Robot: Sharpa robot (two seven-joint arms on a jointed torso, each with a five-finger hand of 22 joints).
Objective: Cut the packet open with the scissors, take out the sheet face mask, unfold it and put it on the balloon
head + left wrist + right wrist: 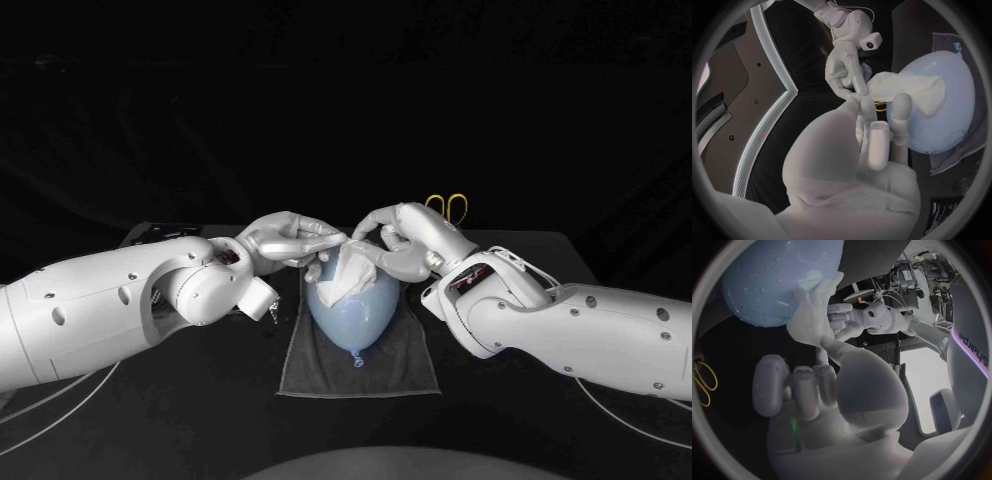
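A pale blue balloon [355, 312] lies on a grey cloth [392, 368] at the middle of the table. The white sheet mask [346, 272] is crumpled and partly draped over the balloon's far end. My left hand's part-open fingers are at the mask's upper left edge, and my right hand [398, 236] pinches its upper right edge. In the left wrist view the mask [904, 90] stretches from my right hand [845, 65] to the balloon, lying against it. In the right wrist view the mask [814, 302] lies against the balloon [773, 280].
Scissors with yellow handles [447, 208] lie on the black table behind my right hand, also seen as scissors [704, 382] in the right wrist view. The grey cloth reaches toward me past the balloon's knot [358, 360].
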